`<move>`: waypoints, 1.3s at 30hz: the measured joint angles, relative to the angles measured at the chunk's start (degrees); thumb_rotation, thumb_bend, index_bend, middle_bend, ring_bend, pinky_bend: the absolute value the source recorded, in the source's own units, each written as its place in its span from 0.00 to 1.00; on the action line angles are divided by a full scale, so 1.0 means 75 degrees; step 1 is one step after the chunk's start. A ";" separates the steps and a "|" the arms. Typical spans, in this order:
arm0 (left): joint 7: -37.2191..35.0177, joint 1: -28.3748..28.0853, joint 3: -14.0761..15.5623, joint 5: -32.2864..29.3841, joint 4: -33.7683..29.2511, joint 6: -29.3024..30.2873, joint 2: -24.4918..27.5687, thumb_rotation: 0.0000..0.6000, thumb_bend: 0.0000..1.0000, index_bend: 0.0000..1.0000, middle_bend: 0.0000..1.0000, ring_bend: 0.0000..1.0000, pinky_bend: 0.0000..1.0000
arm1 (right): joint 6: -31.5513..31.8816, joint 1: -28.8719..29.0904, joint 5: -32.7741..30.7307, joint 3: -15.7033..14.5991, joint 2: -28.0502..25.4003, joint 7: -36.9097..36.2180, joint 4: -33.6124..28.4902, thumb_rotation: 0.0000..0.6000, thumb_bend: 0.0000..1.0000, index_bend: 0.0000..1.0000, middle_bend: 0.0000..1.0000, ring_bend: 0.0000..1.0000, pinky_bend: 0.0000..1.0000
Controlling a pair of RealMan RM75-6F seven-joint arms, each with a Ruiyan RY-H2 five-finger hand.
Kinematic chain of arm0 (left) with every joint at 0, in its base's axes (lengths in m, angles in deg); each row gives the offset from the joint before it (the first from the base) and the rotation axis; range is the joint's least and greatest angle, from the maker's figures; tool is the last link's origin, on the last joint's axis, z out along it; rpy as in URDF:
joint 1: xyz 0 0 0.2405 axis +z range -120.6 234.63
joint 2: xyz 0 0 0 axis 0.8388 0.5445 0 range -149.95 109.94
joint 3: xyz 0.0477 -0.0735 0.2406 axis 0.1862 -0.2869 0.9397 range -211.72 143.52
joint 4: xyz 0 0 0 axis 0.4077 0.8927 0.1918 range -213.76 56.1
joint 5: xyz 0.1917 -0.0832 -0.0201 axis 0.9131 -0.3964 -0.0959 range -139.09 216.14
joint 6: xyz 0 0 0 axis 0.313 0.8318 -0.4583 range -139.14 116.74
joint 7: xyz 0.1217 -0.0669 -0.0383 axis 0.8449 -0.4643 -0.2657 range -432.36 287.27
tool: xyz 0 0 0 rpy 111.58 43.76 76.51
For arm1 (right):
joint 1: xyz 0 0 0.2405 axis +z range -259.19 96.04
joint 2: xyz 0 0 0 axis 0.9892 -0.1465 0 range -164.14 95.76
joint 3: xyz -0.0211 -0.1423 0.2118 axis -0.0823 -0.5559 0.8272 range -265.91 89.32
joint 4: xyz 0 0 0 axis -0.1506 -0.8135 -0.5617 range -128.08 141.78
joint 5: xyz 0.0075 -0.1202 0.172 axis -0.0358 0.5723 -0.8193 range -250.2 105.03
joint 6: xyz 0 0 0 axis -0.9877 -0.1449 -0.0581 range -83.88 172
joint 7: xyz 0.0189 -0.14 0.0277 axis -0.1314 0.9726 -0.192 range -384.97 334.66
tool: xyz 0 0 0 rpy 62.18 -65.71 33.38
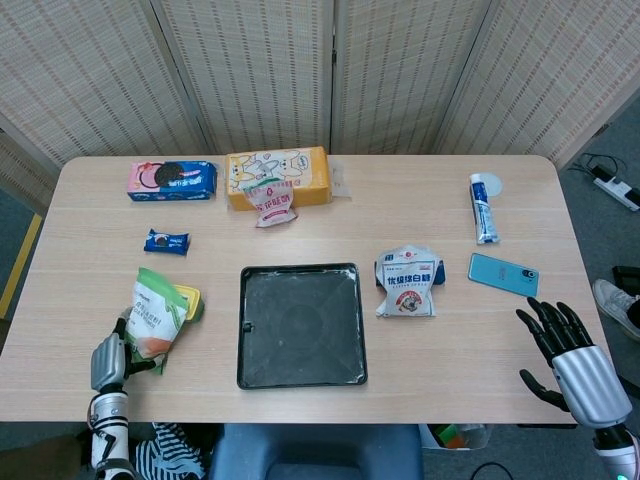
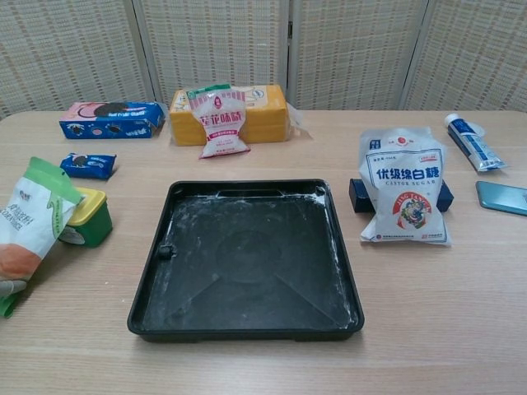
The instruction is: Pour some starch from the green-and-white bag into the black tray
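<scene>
The green-and-white starch bag (image 1: 152,318) stands tilted at the table's front left, leaning against a small green tub. My left hand (image 1: 108,362) grips its lower end from the table edge. In the chest view the bag (image 2: 31,222) shows at the far left, with one grey finger at its bottom. The black tray (image 1: 302,325) lies flat at the front centre, dusted with white powder, to the right of the bag. My right hand (image 1: 570,355) hovers with fingers spread over the table's front right corner, holding nothing.
A green tub with a yellow lid (image 2: 89,218) sits between bag and tray. A white sugar bag (image 1: 407,282) and a blue phone (image 1: 503,274) lie right of the tray, with toothpaste (image 1: 483,208) behind them. At the back are the cookie box (image 1: 171,179), yellow box (image 1: 277,175) and pink packet (image 1: 270,200).
</scene>
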 measured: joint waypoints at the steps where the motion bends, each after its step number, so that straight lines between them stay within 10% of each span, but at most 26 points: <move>1: -0.0012 0.0003 -0.0015 -0.0001 0.0037 0.0018 -0.0021 1.00 0.16 0.45 0.54 0.89 0.91 | 0.0007 -0.0001 0.0004 -0.0001 -0.0001 -0.0003 0.0002 1.00 0.31 0.00 0.00 0.00 0.00; 12: -0.0088 0.0031 -0.0102 -0.0052 0.0145 0.0016 -0.0038 1.00 0.24 0.65 0.76 0.93 0.96 | 0.0008 0.0000 -0.0008 0.0004 0.0007 0.0012 -0.0002 1.00 0.31 0.00 0.00 0.00 0.00; 39: 0.1227 0.0515 0.0498 0.1492 -0.2172 0.1709 0.1244 1.00 0.24 0.65 0.76 0.94 0.97 | 0.0006 0.0009 0.0090 -0.0059 -0.0009 0.0009 -0.0033 1.00 0.31 0.00 0.00 0.00 0.00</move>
